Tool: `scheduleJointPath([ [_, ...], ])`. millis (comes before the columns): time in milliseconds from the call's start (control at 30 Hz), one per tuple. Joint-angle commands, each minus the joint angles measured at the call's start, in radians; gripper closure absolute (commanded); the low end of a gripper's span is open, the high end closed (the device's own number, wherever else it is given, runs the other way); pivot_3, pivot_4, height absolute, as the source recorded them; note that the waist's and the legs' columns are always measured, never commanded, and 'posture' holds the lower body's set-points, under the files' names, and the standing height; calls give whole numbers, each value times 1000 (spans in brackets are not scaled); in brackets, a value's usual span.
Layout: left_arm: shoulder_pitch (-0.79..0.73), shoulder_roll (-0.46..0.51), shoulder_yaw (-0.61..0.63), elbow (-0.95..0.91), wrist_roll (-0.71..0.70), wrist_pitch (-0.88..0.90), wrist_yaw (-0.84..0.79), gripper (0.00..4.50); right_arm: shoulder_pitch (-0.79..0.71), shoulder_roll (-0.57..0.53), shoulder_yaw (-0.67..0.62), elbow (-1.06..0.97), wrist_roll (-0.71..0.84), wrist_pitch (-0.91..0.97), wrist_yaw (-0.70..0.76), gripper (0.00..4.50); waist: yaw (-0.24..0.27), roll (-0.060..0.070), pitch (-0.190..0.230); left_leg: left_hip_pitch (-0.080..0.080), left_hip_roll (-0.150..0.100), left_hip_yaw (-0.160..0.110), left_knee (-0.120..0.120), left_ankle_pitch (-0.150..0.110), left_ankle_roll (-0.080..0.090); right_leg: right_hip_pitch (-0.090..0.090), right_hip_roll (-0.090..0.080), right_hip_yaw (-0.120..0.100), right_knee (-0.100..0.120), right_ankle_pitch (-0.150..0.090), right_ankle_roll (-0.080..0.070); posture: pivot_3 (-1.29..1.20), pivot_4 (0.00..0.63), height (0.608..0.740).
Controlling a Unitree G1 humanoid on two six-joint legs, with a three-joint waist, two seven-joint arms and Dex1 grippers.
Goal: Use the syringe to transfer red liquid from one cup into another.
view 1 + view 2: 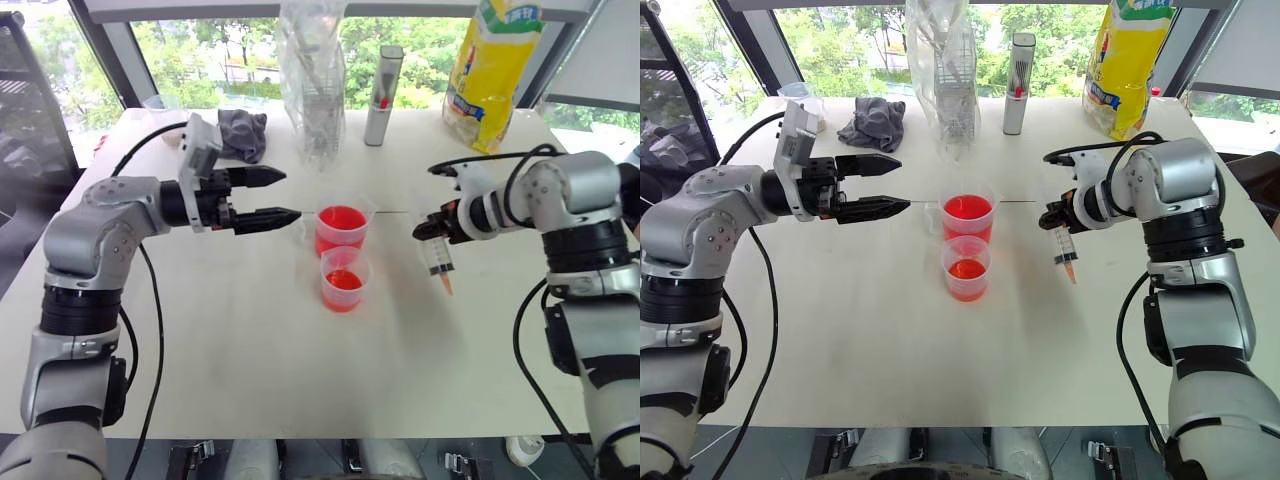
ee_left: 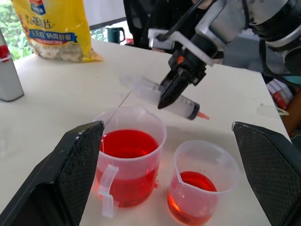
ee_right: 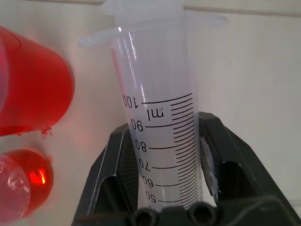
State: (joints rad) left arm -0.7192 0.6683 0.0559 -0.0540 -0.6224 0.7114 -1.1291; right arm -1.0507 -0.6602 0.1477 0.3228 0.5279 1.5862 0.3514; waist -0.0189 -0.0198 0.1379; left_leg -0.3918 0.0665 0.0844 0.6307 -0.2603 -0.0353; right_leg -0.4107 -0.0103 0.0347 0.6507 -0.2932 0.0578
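Observation:
Two clear cups stand mid-table, close together. The far cup [image 1: 341, 230] holds a deep band of red liquid [image 2: 128, 143]. The near cup [image 1: 345, 278] shows only a shallow red layer. My right gripper [image 1: 437, 228] is shut on the syringe [image 1: 441, 260], which hangs above the table to the right of the cups, orange tip tilted downward. Its barrel [image 3: 160, 141] with printed marks looks clear between the pads. My left gripper [image 1: 275, 196] is open, level, its fingers pointing at the far cup from the left, just short of it.
At the back of the table stand a tall silver cylinder [image 1: 383, 95], a clear plastic bag [image 1: 312, 80] and a yellow food bag [image 1: 495, 70]. A grey cloth [image 1: 243, 133] lies at the back left. The white table [image 1: 250, 360] stretches bare toward the front.

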Motion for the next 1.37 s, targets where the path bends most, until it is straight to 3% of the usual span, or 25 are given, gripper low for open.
scheduleJointPath([
  [33,-1,16,22,-45,-15,-3,11,26,-12,13,-5,21,-45,-6,3,3080,0,0,0,0,0,0,0,0,0,0,0,0,0,0,0,0,150,740],
  [367,12,26,13,-70,-14,3,23,26,55,52,-8,27,-100,21,8,3080,0,0,0,0,0,0,0,0,0,0,0,0,0,0,0,0,150,740],
  [567,43,42,4,-102,-15,8,13,0,68,48,-24,-3,-83,28,18,287,-1,0,0,0,0,0,0,0,0,0,0,0,0,0,0,0,150,740],
  [600,48,45,7,-111,-23,14,11,0,69,41,-23,-15,-71,28,20,68,-1,0,0,0,0,0,0,0,0,0,0,0,0,0,0,0,150,740],
  [767,68,59,13,-142,-46,40,13,0,81,-19,-32,-117,2,28,39,68,0,0,0,0,0,0,0,0,0,0,0,0,0,0,0,0,150,740],
  [1033,145,113,58,-192,-74,69,38,0,139,-271,-98,-409,291,28,78,68,2,0,0,0,0,0,-1,0,0,0,0,0,-1,0,0,0,150,740],
  [1167,163,133,76,-203,-86,73,54,0,208,-335,-232,-595,414,28,171,68,-1,0,0,1,0,-1,-1,0,0,1,0,0,-1,0,0,0,150,740],
  [1367,176,165,93,-207,-97,81,54,0,436,-441,-458,-808,487,-186,405,68,5,0,0,1,0,-1,-1,0,0,2,0,-1,-2,0,1,0,150,740],
])
